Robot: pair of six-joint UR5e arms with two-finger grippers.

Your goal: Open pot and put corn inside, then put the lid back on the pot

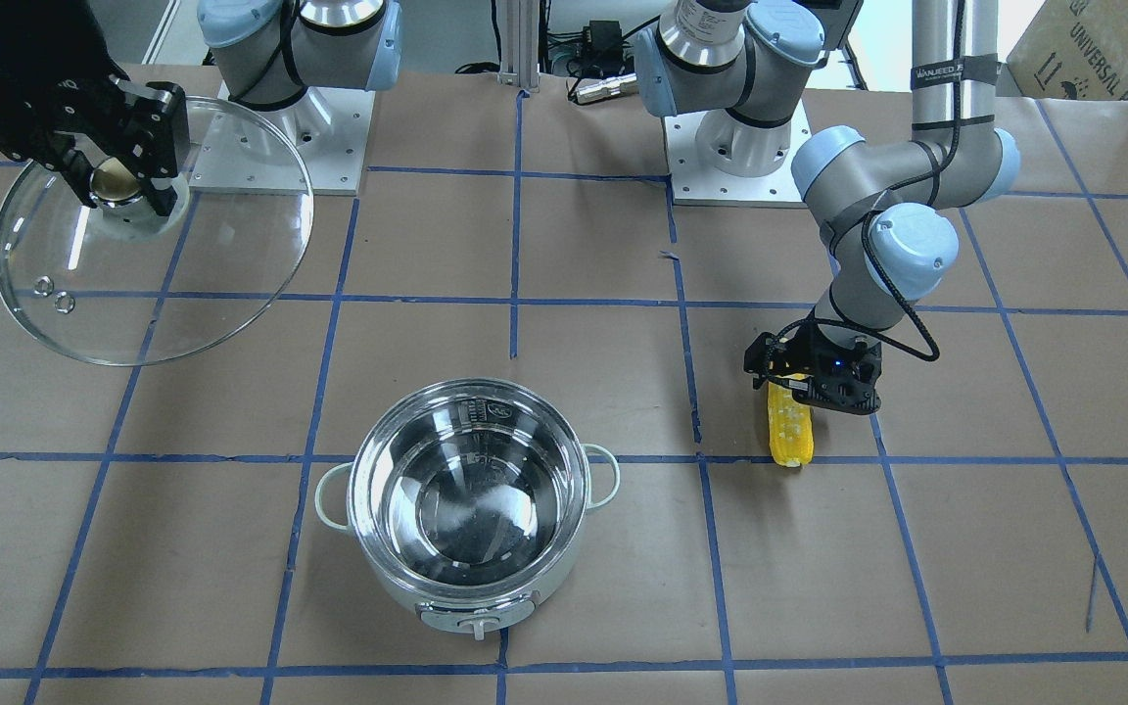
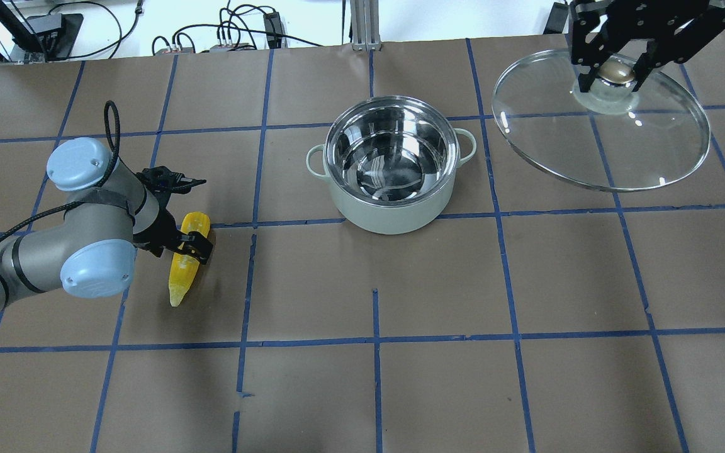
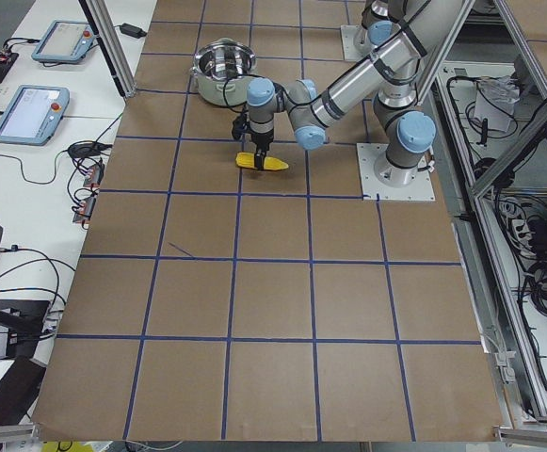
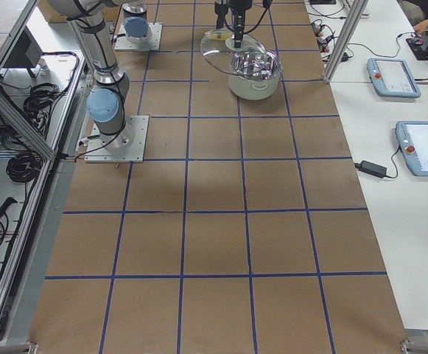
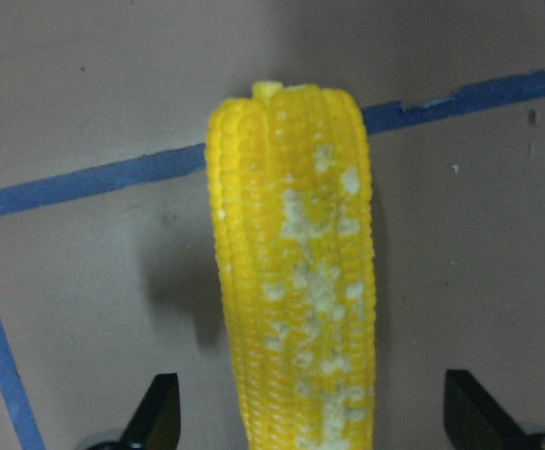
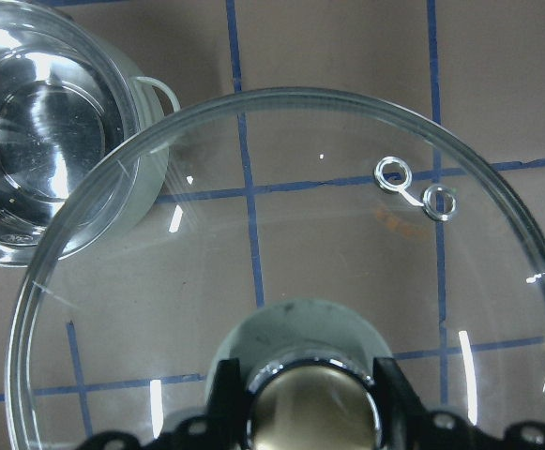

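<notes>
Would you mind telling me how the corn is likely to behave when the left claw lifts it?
The corn is round and tapered, so a nudge would probably roll it in a curve. It looks stiff, so it should lift without sagging. The left claw straddles it nearer the thick end, so the pointed end may dip.

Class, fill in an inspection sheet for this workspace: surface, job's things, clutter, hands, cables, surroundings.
Surface: brown paper table, blue tape grid.
Pot: upright, open, empty.
Lid: held aloft by its knob, beside the pot.
Corn: lying on the table, apart from the pot.
Clutter: nothing seen.
Left hand: open, fingers either side of the corn.
Right hand: shut on the lid's knob.
Cables: black cable along the left arm; more behind the table.
Surroundings: teach pendants on a side bench.
</notes>
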